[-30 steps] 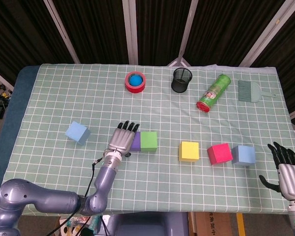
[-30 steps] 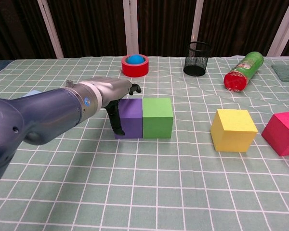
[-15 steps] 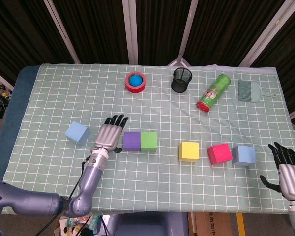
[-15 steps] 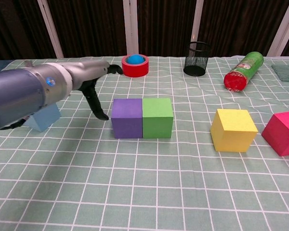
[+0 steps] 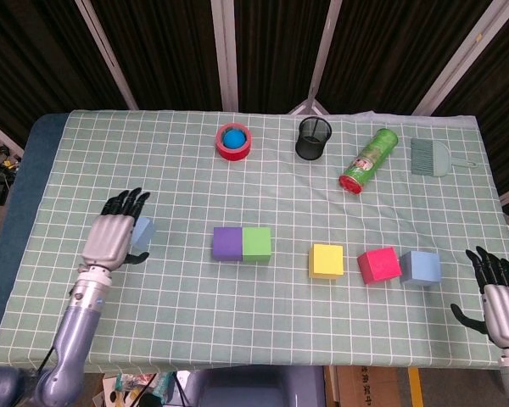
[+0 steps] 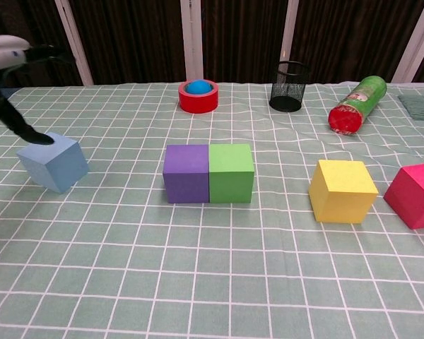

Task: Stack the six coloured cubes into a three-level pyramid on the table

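Head view shows the left hand (image 5: 112, 237) hanging over the left part of the table (image 5: 263, 314), fingers spread and extended, holding nothing; it covers most of the pale blue cube (image 5: 143, 233) beneath it. Chest view shows the same cube (image 6: 54, 162) sitting tilted on the cloth with a dark fingertip (image 6: 39, 138) touching or just above its top left corner; which of the two, I cannot tell.

Near the middle, the purple cube (image 5: 227, 243) and the green cube (image 5: 256, 243) stand side by side, touching, purple on the left. Well apart to the right lies the yellow cube (image 5: 326, 260), then the red cube (image 5: 379, 264) just beside it, and a second blue cube (image 5: 421, 268) touching or nearly touching the red one. All six rest on the cloth; none is stacked.

The right hand (image 5: 499, 292) sits at the lower right edge of the table, fingers apart and empty, near that blue cube but not touching it.

Along the far side stand a red tape roll (image 5: 234, 141) with a blue ball inside, a black mesh cup (image 5: 314, 137), a green canister (image 5: 368, 160) lying on its side, and a small brush (image 5: 433, 158). Nothing lies between the left hand and the purple and green pair.
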`<state>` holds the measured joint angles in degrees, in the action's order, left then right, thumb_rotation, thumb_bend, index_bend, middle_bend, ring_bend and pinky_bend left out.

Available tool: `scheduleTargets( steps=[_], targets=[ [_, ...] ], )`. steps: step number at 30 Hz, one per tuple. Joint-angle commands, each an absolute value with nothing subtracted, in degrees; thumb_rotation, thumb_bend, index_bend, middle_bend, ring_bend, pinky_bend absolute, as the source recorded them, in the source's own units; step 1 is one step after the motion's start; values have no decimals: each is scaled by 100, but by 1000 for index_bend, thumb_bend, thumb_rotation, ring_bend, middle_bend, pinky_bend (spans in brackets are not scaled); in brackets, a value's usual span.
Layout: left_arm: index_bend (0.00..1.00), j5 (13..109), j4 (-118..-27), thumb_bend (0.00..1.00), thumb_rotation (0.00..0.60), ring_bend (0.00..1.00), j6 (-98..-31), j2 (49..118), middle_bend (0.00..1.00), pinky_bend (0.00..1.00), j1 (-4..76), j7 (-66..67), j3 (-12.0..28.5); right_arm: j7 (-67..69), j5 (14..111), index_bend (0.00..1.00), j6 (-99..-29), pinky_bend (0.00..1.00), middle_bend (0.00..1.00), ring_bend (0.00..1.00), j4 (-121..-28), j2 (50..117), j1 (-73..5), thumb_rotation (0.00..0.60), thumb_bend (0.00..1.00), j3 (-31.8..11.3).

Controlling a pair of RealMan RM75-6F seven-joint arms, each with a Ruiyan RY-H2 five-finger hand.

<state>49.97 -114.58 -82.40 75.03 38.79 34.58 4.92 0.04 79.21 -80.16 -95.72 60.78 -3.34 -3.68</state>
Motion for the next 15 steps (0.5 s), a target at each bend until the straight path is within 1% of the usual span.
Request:
scheduleTargets(
  steps=[1,5,8,9,11,15],
  targets=[
    [0,5799,-11645,111,600,0,-8550,6962,0,90,3205,2711,-79,13,7903,0,-7993,0,0,0,-9599,6064,-335,600,268,-368],
    [0,6570,-11372,109,600,0,-8818,6729,0,90,2643,2125,-538,17,7892,0,-7953,0,0,0,-9683,6046,-346,600,268,-364],
    [0,7059,-11095,107,600,0,-9030,6641,0,89,2270,1773,-805,-28,7978,0,-7936,0,0,0,-9790,6025,-364,600,268,-329],
    [0,7140,-11049,106,600,0,-9162,6580,0,89,2099,1516,-848,-15,8101,0,-7817,0,0,0,-9946,6029,-438,600,268,-282],
    [0,7356,-10915,104,600,0,-9219,6516,0,89,1960,1244,-875,-70,8172,0,-7685,0,0,0,-10143,5987,-537,600,268,-273],
    [0,7551,-10713,104,600,0,-9236,6506,0,89,1804,1085,-812,-376,8280,0,-7494,0,0,0,-10493,5976,-740,600,268,-301]
  ],
)
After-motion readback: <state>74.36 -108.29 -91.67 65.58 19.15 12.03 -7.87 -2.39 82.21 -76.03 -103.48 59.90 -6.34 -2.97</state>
